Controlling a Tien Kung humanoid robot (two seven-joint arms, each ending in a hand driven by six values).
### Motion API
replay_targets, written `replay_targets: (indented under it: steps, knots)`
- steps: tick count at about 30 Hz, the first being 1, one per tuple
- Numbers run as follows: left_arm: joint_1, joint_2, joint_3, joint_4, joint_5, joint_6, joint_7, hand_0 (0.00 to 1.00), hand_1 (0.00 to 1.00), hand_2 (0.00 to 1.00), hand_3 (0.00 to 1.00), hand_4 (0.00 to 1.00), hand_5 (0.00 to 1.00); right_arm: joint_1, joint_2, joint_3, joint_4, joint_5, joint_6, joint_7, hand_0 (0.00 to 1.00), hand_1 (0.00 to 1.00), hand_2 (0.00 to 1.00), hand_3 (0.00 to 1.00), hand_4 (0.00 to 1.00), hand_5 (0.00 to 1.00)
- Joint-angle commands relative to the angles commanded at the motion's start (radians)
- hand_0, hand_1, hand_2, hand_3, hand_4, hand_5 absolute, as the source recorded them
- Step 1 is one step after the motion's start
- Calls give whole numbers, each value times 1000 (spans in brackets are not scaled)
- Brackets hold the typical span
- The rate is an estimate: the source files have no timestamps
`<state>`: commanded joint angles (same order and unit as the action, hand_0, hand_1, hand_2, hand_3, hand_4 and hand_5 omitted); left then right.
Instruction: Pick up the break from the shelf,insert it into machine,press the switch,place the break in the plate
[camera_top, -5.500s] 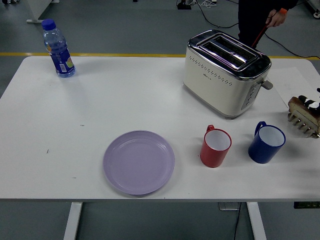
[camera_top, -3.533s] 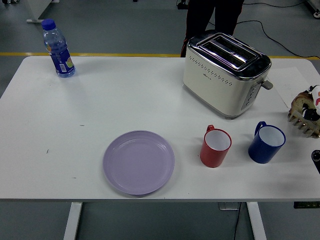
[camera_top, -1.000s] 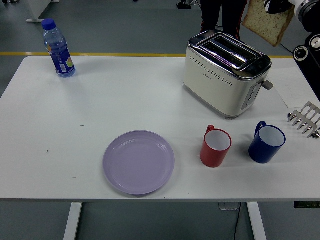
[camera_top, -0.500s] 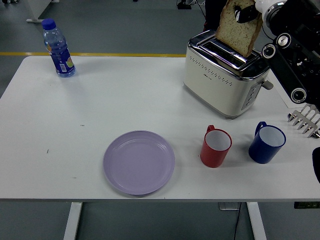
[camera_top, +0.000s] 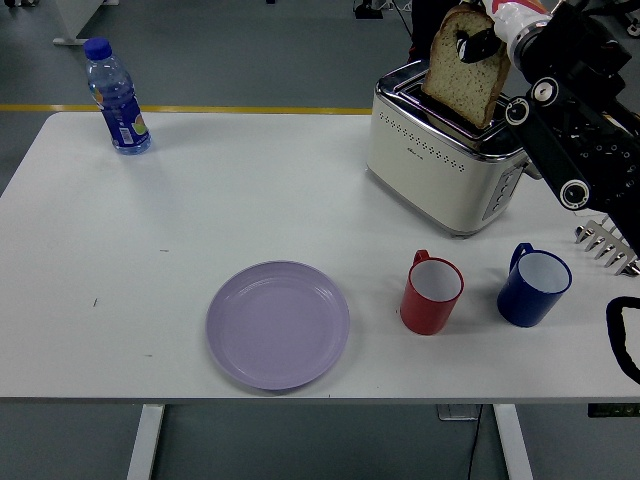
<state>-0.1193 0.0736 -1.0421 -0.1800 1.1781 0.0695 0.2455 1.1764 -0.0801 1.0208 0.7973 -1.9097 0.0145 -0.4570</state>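
Observation:
My right hand (camera_top: 487, 38) is shut on a slice of bread (camera_top: 462, 72) and holds it upright, its lower edge at the top slots of the cream and chrome toaster (camera_top: 445, 150) at the table's back right. The toaster's lever (camera_top: 534, 169) sticks out on its right end. The lilac plate (camera_top: 278, 323) lies near the front edge, left of centre. The metal toast rack (camera_top: 608, 247) stands at the right edge, partly behind my right arm (camera_top: 580, 130). My left arm is out of view.
A red mug (camera_top: 431, 292) and a blue mug (camera_top: 533, 285) stand in front of the toaster. A water bottle (camera_top: 116, 97) with a blue cap stands at the back left corner. A person's dark legs (camera_top: 432, 14) show behind the toaster.
My right hand took the bread off the rack, lifted it high and carried it left. It has now come down to the toaster's slots.

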Motion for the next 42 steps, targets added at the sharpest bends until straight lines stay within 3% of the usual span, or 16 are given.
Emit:
replay_targets:
  steps: [9, 20, 21, 32, 33, 38, 39, 42]
  knots:
    - [-5, -2, 1, 0, -1, 3, -1, 683, 701, 695, 560, 292, 876, -4, 7, 6, -37, -9, -14, 24, 192, 211, 335, 446, 555, 2]
    - [-7, -3, -6, 0, 10, 2, 1, 683, 700, 694, 560, 293, 877, -1, 19, -2, -58, -12, 14, 57, 200, 225, 349, 466, 568, 2]
    - [-7, -3, -6, 0, 10, 2, 1, 682, 701, 693, 560, 292, 876, -1, 20, -2, -59, -13, 17, 59, 233, 280, 396, 507, 607, 2]
    - [-9, -3, -8, 0, 16, 2, 2, 684, 701, 693, 560, 290, 875, 7, 35, -10, -80, -31, 25, 78, 193, 326, 449, 545, 567, 2]
    - [-10, -3, -7, 0, 14, 2, 2, 684, 700, 693, 560, 289, 873, 8, 36, -9, -84, -32, 22, 79, 318, 409, 513, 635, 597, 2]
    - [-11, -3, -7, 0, 17, 2, 3, 684, 700, 693, 560, 289, 873, 10, 38, -11, -92, -22, 16, 76, 318, 409, 513, 635, 597, 2]
    - [-11, -2, -7, 0, 17, 1, 3, 683, 701, 693, 559, 290, 877, 11, 39, -12, -92, -21, 15, 76, 433, 518, 607, 721, 623, 28]
    - [-11, -2, -8, 0, 19, 1, 4, 683, 701, 693, 559, 290, 877, 11, 41, -13, -96, -17, 11, 76, 433, 518, 607, 721, 623, 28]
